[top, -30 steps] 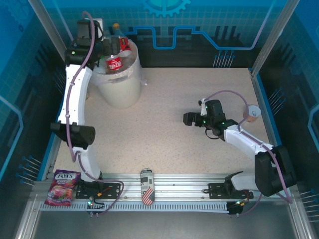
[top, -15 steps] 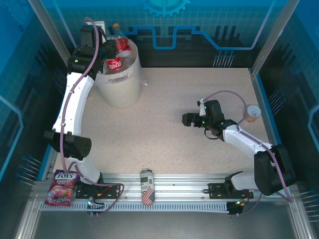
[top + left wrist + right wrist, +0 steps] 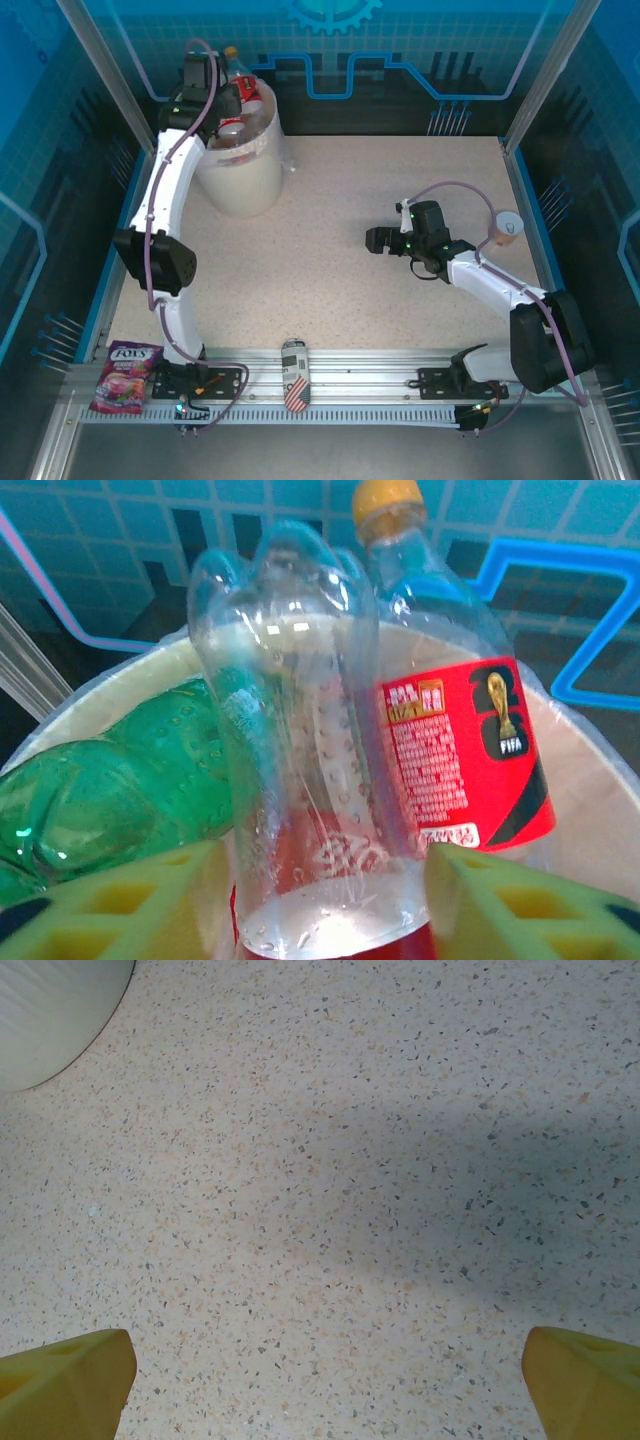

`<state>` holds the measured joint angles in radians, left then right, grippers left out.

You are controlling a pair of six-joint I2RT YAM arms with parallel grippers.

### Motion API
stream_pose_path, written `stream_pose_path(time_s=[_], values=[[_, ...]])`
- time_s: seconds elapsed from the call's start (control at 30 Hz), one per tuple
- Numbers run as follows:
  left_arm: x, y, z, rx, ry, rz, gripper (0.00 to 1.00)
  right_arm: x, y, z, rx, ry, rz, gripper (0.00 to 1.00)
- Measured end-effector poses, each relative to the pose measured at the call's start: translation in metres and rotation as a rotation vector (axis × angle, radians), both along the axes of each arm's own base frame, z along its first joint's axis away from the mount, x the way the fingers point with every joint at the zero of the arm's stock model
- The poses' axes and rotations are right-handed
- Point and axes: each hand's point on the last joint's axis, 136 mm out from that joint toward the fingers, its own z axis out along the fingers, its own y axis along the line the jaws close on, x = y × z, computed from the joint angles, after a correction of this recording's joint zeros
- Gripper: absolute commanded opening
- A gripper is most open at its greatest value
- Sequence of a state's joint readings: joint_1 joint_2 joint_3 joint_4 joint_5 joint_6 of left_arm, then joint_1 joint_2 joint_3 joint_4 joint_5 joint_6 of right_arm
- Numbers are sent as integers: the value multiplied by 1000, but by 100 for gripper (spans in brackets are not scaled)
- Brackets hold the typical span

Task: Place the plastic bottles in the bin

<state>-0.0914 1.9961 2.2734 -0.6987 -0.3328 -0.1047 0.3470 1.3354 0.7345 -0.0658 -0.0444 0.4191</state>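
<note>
Lower now, left end effector (image 3: 325,880) hangs over bin (image 3: 245,185), clamped on a bottle (image 3: 300,730) to drop it; right end effector (image 3: 325,1370) gapes empty.

A speckled beige stone-look surface (image 3: 380,230) lies flat, bordered at the sides by a thin blue edge strip (image 3: 528,215). Blue grid-printed walls (image 3: 450,40) enclose it, crossed by lighter blue circuit-like lines (image 3: 400,85), with a gear emblem (image 3: 332,12) at top centre. Slanted silver metal posts (image 3: 100,60) rise at the far corners. A grooved aluminium rail (image 3: 370,375) runs along the near edge. The light is even; a soft grey shadow (image 3: 480,1150) crosses the surface.
</note>
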Motion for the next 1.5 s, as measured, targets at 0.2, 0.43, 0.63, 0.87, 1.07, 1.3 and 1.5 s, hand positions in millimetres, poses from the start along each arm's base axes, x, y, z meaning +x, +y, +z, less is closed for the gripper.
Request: stream_pose_path(time_s=[0.2, 0.43, 0.63, 0.87, 1.07, 1.3, 1.5], values=[[3, 11, 8, -7, -20, 17, 60, 0, 0, 0, 1, -1, 0, 100], [3, 7, 5, -31, -9, -5, 65, 1, 1, 1, 3, -7, 1, 100], [-7, -2, 27, -75, -54, -51, 74, 1, 1, 1, 2, -7, 1, 100], [-72, -10, 94, -103, -188, -120, 81, 5, 2, 9, 2, -25, 6, 100], [-153, -18, 85, -90, -218, -155, 88, 15, -1, 36, -52, -91, 19, 100], [-221, -5, -43, -66, -75, -89, 99, 25, -35, 62, -213, -206, -40, 100], [-245, 18, -158, -11, 98, 26, 99, 32, -78, 46, -377, -240, -138, 100]])
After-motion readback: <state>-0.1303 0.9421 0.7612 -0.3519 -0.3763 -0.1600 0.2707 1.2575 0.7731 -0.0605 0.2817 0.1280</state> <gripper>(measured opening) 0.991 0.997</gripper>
